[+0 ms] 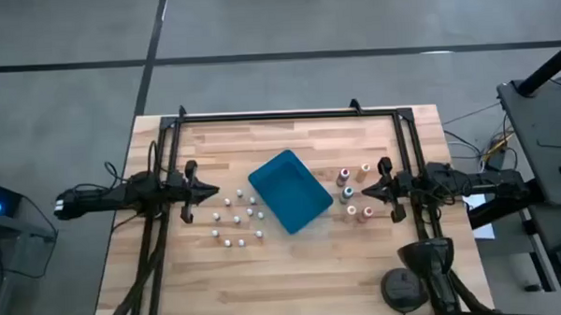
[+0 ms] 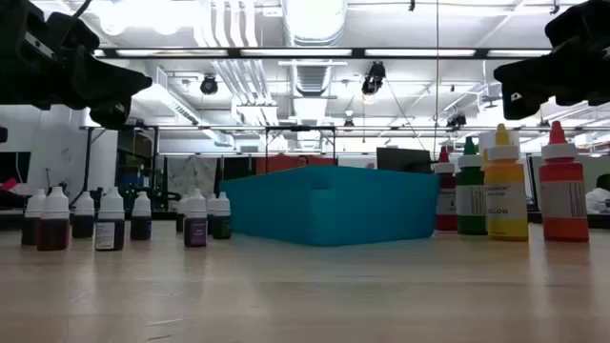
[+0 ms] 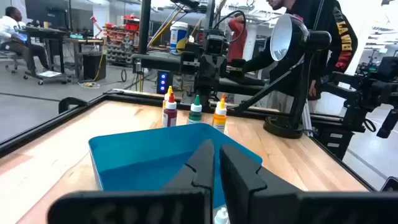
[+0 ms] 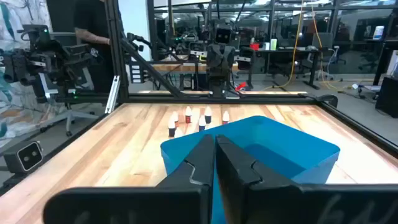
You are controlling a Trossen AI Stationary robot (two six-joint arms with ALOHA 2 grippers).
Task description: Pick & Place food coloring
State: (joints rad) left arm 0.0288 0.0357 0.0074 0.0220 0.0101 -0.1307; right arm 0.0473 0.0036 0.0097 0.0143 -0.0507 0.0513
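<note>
Your wooden surface point(image 1: 294, 269) carries a blue tray point(image 1: 290, 190) at its middle, turned at an angle to the surface's edges. To the tray's left your left gripper point(image 1: 212, 190) hangs above the surface with its fingers pressed together, empty, pointing toward the tray. To the tray's right your right gripper point(image 1: 364, 188) mirrors it, fingers together and holding nothing. Right of the tray, you see the coloured-top food coloring bottles point(image 1: 355, 191) standing upright in a loose cluster, just beside the right gripper's tip; the low view shows red, green, yellow and orange ones. Left of the tray, the smaller white-topped bottles point(image 1: 237, 218) stand scattered, near the left gripper and apart from each other.
</note>
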